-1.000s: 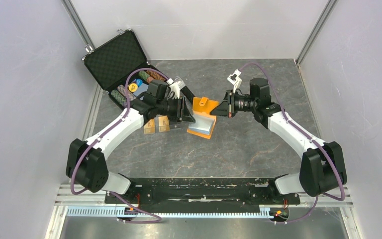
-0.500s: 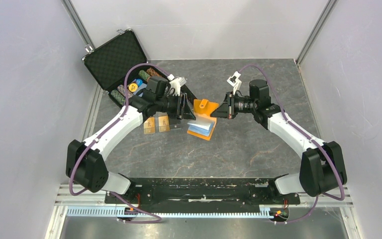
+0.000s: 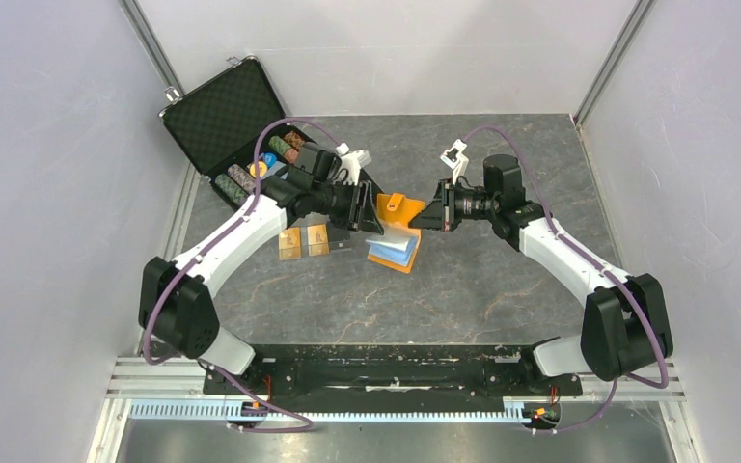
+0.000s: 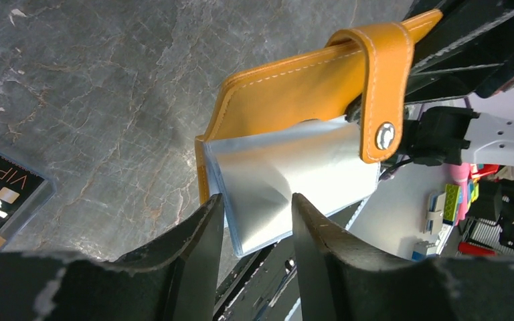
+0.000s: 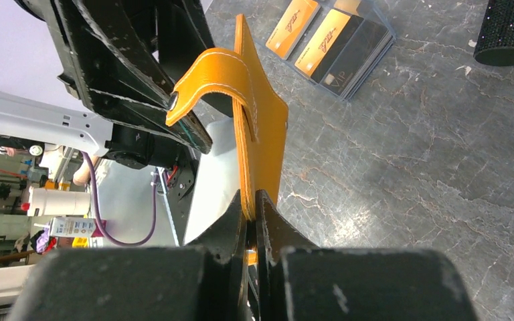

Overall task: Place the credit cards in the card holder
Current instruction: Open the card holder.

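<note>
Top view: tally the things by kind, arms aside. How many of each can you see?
gold cards: 2
wallet: 1
chip case: 1 (contents not counted)
Total: 4

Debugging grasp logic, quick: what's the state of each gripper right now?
Left gripper: open, right at the pale plastic inner sleeve.
Right gripper: shut on the orange leather fold-over card holder.

Orange card holder (image 3: 397,205) open, gold cards (image 3: 304,241) nearby
</note>
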Controlling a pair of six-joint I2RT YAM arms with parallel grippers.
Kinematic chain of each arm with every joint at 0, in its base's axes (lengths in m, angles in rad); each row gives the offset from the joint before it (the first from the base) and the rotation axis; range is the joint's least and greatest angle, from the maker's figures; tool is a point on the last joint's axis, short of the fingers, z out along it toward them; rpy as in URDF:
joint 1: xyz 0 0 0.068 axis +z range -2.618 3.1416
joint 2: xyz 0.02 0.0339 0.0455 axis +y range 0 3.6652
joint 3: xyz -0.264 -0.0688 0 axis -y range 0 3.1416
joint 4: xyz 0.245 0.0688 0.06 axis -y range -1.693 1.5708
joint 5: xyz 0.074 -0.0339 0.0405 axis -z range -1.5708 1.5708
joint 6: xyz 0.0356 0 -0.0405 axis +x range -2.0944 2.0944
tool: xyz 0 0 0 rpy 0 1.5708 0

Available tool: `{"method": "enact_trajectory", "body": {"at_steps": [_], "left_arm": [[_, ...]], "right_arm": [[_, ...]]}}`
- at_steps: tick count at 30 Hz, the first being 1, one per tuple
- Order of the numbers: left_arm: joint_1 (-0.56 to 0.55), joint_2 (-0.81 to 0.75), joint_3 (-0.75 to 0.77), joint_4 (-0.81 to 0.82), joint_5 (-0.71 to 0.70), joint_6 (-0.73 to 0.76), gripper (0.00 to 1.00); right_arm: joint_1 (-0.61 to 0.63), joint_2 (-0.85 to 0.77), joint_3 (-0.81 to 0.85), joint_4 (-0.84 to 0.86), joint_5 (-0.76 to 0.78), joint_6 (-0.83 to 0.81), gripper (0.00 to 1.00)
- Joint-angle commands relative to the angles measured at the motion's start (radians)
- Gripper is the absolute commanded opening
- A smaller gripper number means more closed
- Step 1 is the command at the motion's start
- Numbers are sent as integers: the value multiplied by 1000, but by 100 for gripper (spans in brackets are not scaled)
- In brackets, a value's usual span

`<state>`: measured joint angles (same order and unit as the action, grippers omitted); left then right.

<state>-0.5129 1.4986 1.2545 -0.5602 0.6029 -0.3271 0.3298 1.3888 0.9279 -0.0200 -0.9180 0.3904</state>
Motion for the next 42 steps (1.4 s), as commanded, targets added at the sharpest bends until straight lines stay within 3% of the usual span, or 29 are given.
{"method": "enact_trajectory", "body": {"at_steps": [1,11,14,17,25,29,34,42], "left_arm": [[-34,51,67,-47,29,92,48],[-68,90,98,-60,29,104,47],[-70,89,108,-60,32,96,35],[-69,80,117,-55,34,80,33],[-48,12,49,54,53,-22,46],[-35,0,15,30,-30,-27,52],[-35,14,0,-31,-137,-20,53],[-41,45,-13,-13,-78,-21,51]], "right_arm": [[3,-5,3,28,-10,-16,0],[2,-8,3,23,-9,-18,0],[2,-8,8,22,-7,-21,0],[2,-6,7,22,-5,-25,0],[1,-7,-2,22,-7,-23,0],[2,-5,-4,23,-7,-3,0],[2,-6,-4,-6,-7,1,0],[2,-5,-6,-9,-9,-2,0]]}}
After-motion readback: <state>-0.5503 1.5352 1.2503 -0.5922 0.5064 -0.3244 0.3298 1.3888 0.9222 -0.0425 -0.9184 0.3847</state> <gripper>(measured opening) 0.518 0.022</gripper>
